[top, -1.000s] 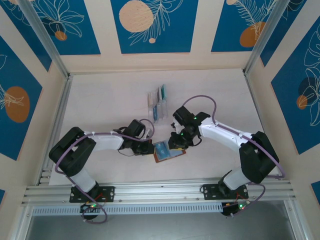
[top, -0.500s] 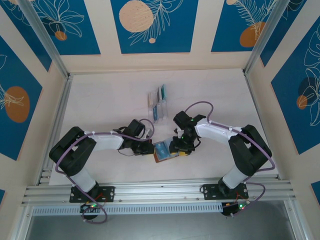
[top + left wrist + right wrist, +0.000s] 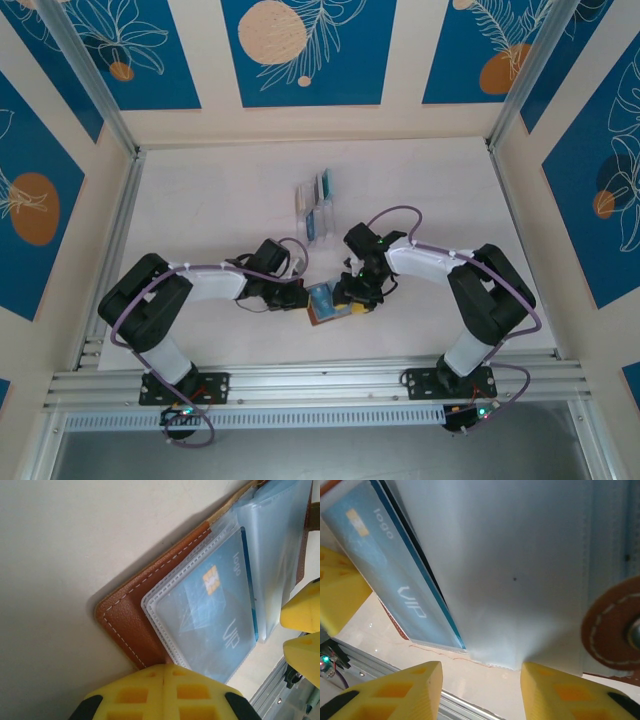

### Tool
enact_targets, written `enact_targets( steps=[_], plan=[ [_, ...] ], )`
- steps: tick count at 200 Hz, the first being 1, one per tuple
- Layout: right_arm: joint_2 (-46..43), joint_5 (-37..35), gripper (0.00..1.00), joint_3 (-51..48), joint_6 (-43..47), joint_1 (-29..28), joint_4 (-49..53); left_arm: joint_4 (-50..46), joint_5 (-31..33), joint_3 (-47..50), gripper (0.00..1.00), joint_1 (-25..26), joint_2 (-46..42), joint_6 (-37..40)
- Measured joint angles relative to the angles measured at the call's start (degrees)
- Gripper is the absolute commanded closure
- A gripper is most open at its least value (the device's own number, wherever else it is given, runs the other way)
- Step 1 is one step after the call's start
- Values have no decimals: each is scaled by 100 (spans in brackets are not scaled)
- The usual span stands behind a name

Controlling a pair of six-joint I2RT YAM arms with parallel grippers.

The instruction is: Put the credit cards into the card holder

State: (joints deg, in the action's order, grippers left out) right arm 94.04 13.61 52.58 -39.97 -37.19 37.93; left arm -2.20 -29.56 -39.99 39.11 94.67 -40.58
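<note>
left wrist: left hand (image 3: pixel 164 674) clenched on card holder (image 3: pixel 125 625) edge, right hand (image 3: pixel 299 634) released

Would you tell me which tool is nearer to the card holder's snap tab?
Right. The right tool stands open beside the snap tab; the left tool is shut on the card holder's brown cover at the opposite edge.

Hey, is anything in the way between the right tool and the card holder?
Nothing visible. The right tool hangs open directly over the card holder, with no object between them; a blue card sits in one sleeve.
</note>
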Motion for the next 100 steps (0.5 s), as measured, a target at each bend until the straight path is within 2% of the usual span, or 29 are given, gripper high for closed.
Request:
enact_targets(
  steps=[100],
  plan=[
    [92, 267, 52, -96, -249, -136, -273, 76, -28, 42, 96, -11, 0, -44]
  ],
)
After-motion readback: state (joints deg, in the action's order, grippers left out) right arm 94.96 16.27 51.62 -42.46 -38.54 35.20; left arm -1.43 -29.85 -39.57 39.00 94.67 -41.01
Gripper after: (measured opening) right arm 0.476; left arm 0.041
